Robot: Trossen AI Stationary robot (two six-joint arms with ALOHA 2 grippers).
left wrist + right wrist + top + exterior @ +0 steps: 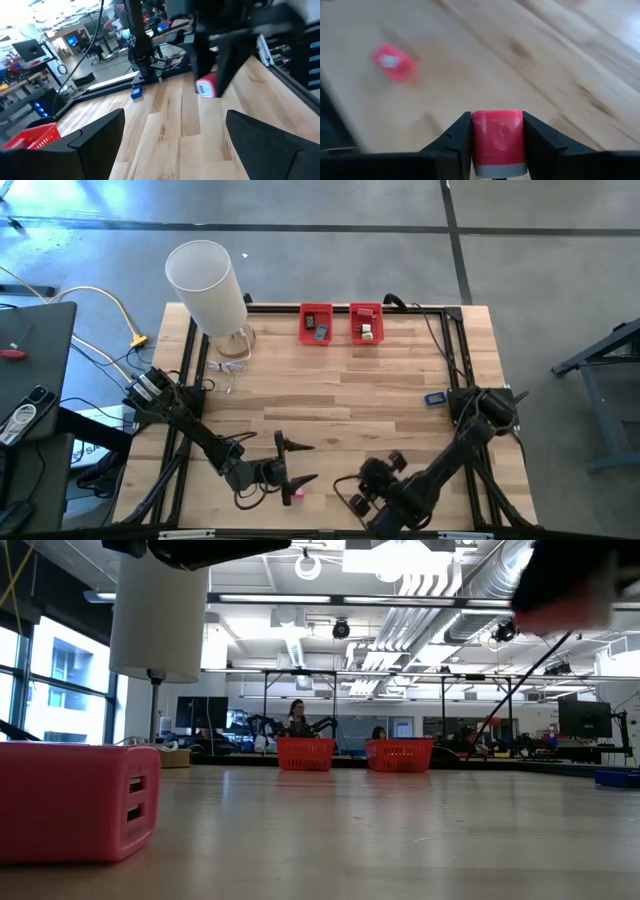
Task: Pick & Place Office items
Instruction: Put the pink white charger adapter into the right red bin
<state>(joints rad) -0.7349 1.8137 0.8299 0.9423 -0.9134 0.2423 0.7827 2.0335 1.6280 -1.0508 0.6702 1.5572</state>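
My right gripper (pixel 497 131) is shut on a small red block with a grey end (pixel 498 145), near the table's near edge (pixel 352 496). A second pink-red block with two slots (pixel 80 802) lies flat on the wood (pixel 297 494), and also shows in the right wrist view (pixel 392 61). My left gripper (pixel 297 463) is open just beyond it on the far side, fingers pointing toward the table's right (pixel 172 120). A tiny blue piece (pixel 434 398) lies near the right edge. Small pieces sit inside the two red bins (pixel 316 323) (pixel 366 323). My right gripper pinches the red block (pixel 498 137) between its two fingers, one on each of two opposite sides. The block is lifted clear of the table, and its grey end (pixel 499 170) faces back toward the wrist. In the left wrist view it shows at the dark fingers' ends (pixel 206 87).
A tall white cylinder (pixel 205 280) stands at the far left corner beside a pale cord. Black frame rails (pixel 455 340) run along the table's edges. Bare wood (pixel 340 395) lies between the bins and the grippers. People show in the room beyond (pixel 298 718).
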